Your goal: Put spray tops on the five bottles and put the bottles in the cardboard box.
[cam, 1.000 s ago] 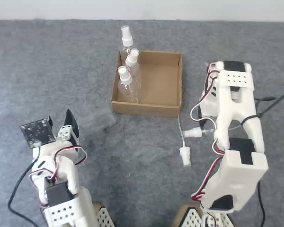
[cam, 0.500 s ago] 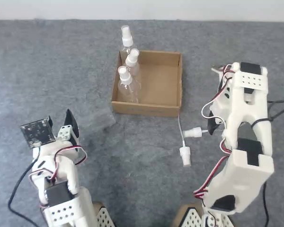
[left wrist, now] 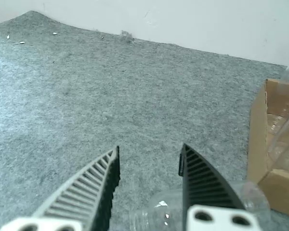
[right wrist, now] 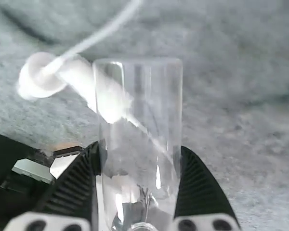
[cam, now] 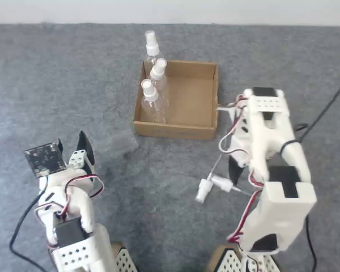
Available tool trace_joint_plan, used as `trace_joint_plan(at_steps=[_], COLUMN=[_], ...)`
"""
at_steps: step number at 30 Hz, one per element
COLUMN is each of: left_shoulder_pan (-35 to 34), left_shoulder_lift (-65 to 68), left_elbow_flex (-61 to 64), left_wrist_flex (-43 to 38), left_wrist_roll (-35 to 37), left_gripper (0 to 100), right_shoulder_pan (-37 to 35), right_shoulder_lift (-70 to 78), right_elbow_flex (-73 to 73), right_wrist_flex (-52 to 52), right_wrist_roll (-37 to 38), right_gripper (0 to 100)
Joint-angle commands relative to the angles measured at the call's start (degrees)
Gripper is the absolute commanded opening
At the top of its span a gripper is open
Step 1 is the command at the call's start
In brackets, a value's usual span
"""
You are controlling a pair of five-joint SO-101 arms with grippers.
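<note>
The cardboard box (cam: 207, 102) stands at the table's far middle, and two capped bottles (cam: 149, 97) stand upright along its left wall. A third capped bottle (cam: 152, 46) stands at its far left corner. My right gripper (cam: 233, 170) (right wrist: 138, 147) is shut on an uncapped clear bottle (right wrist: 139, 106), low over the carpet. Two spray tops (cam: 203, 191) (cam: 222, 183) with thin tubes lie just beside it; one spray top (right wrist: 38, 77) sits close to the bottle's base. My left gripper (cam: 82, 150) (left wrist: 150, 149) hangs open above another clear bottle (cam: 118, 141) (left wrist: 159, 214) lying on its side.
Grey carpet (cam: 56, 73) covers the table to a white wall at the back. The box's corner (left wrist: 274, 144) lies a short way from the lying bottle. A black cable (cam: 323, 110) trails off by the right arm.
My right arm has swung toward the table's middle and the near edge with its bottle. The two spray tops have shifted left and nearer. The left arm has stayed still.
</note>
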Motion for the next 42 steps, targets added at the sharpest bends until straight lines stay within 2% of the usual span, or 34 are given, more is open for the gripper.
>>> trace_joint_plan(at_steps=[1,7,20,29,37,42], left_shoulder_pan=[-0.1,-0.1,-0.1,-0.2,-0.1,-0.1], left_shoulder_lift=[-0.9,-0.9,-0.9,-0.9,-0.9,-0.9], left_elbow_flex=[-1.5,-1.5,-1.5,-1.5,-1.5,-1.5], left_wrist_flex=[-1.7,-1.7,-1.7,-1.7,-1.7,-1.6], left_wrist_roll=[-0.3,-0.3,-0.4,-0.4,-0.4,-0.4], left_gripper=[19,19,19,19,19,19], right_shoulder_pan=[-3.5,-3.0,7.8,10.8,10.5,10.3], right_shoulder_lift=[-5.1,-5.4,-24.0,-25.5,-25.5,-25.5], right_elbow_flex=[-0.3,-0.5,-0.4,-0.2,-0.2,-0.2], right_wrist_flex=[2.4,2.4,0.7,-4.1,-8.2,-9.1], right_wrist_roll=[0.4,0.4,0.4,-0.4,-23.2,-33.0], right_gripper=[0.7,0.7,0.9,1.0,1.0,0.8])
